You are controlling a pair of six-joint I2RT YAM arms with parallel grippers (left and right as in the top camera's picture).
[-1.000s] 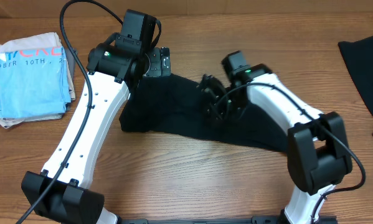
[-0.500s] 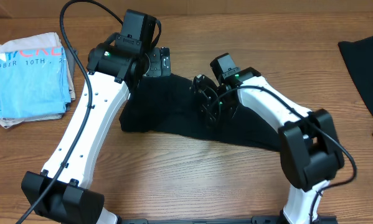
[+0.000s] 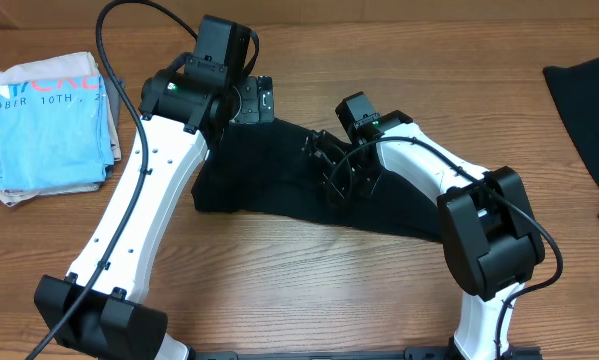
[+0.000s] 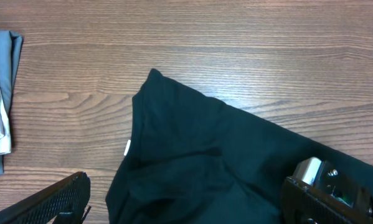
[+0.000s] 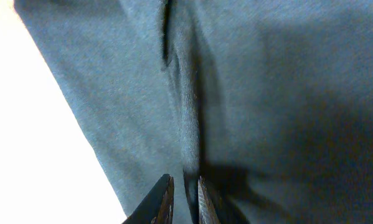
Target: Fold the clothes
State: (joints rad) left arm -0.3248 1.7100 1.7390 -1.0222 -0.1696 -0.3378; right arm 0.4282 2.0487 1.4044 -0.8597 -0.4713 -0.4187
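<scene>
Saw the black T-shirt (image 3: 269,170) bunched at the tabletop's (image 3: 309,290) centre, judged barely begun: no neat fold yet, more black clothes (image 3: 584,110) lying at 3 o'clock. Found right gripper (image 5: 183,200) jaws part open around a shirt ridge, left gripper (image 3: 251,100) jaws spread wide at 11 o'clock, holding nothing.

**A:** What's the bkgd around you?

**B:** Just the table (image 3: 309,290). It fills the overhead view edge to edge. Wood-grain top, warm mid-brown, grain running left to right w/ darker streaks.

**A:** Any seams?

**B:** Thin straight lines along the grain, one toward the far side, a few nearer. Surface looks flat & matte.

**A:** Light?

**B:** Even across the top. Shadows on the wood are soft-edged. From my left wrist cam it's the same wood, w/ the grain sharp and a bit paler. From my right wrist cam the left side is blown out white, and I can't tell what surface that is.
</scene>
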